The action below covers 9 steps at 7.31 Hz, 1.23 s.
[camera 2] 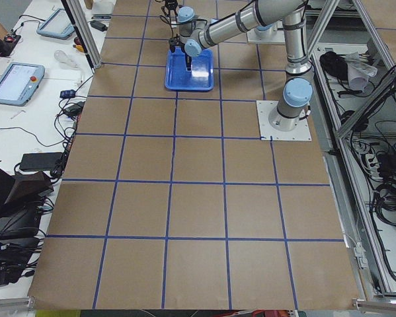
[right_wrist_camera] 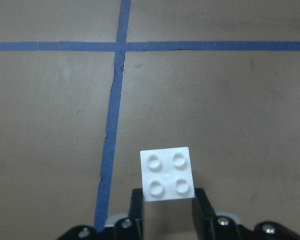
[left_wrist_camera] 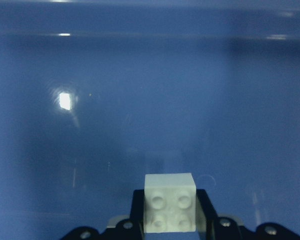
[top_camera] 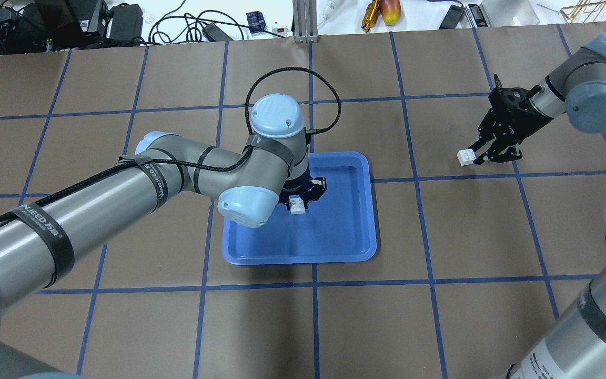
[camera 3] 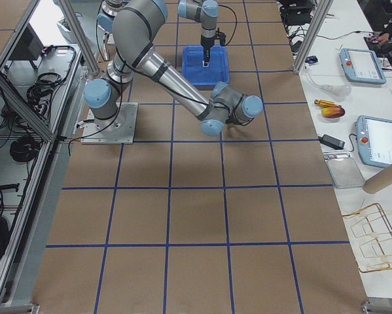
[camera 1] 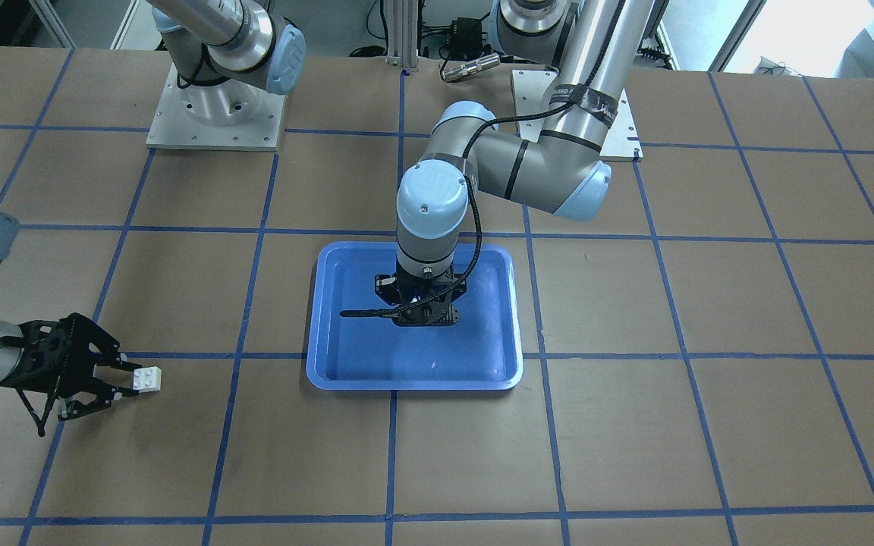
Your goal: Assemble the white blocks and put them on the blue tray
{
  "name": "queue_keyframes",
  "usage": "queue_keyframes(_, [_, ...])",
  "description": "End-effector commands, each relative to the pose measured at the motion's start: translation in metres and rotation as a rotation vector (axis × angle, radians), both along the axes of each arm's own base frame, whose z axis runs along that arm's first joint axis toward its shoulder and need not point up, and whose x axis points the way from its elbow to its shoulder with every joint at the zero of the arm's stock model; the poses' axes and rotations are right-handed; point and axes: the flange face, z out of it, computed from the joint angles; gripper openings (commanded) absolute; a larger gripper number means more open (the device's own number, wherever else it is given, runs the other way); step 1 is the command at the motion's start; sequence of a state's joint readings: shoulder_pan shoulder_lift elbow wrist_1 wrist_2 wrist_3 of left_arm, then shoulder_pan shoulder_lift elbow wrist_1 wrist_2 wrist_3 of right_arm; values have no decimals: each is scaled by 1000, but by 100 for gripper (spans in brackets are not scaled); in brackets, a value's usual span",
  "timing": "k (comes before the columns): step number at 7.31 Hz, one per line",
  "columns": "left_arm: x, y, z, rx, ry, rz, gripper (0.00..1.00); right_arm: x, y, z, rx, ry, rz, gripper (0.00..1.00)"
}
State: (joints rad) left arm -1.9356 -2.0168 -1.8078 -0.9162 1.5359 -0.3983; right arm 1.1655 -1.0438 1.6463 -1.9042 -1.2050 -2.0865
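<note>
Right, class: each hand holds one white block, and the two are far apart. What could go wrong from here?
1. The left hand holds its white block over the blue tray. Letting go now would likely leave it there unjoined.
2. The right hand seems to pinch its white block only at the fingertips, so it may twist or slip when the two are pressed together.

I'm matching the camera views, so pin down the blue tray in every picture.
Exterior front-facing: blue tray at the centre.
Overhead exterior: centre, slightly low.
Exterior left: far end, top centre.
Exterior right: far end, top centre.
Left wrist: its floor fills the picture.
Right wrist: not in it.
Shared landmark: the left gripper holding a white block over the tray.
</note>
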Motion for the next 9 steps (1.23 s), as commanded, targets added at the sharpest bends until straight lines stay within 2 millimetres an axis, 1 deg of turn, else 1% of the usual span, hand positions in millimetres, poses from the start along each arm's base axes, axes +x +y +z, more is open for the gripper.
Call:
queue_keyframes(1, [2,1,-7,11,-8,-5,14,29,-2,22,-8,-28,-8,0])
queue_keyframes(2, [3,1,-8,13,-11,0,20,46,-1,29,-8,-72,-31,0])
queue_keyframes(3, [2,1,-11,16,-11,8,63,73,1,46,-4,-63,-39,0])
queue_keyframes(4, [2,0,-10,17,-10,9,72,106,4,67,-25,-57,-13,0])
queue_keyframes(5, [2,0,-10,17,-10,9,73,132,7,82,-28,-76,-26,0])
queue_keyframes(6, [1,-2,-7,10,-7,5,73,155,10,82,-2,-72,-38,0])
queue_keyframes(7, [12,-10,11,-22,-1,15,81,190,14,82,19,-67,-23,0])
queue_keyframes(8, [56,-31,20,-23,15,32,84,215,18,76,45,-65,-18,0])
queue_keyframes(9, [78,-35,23,-8,56,53,84,229,24,71,67,-60,-28,0])
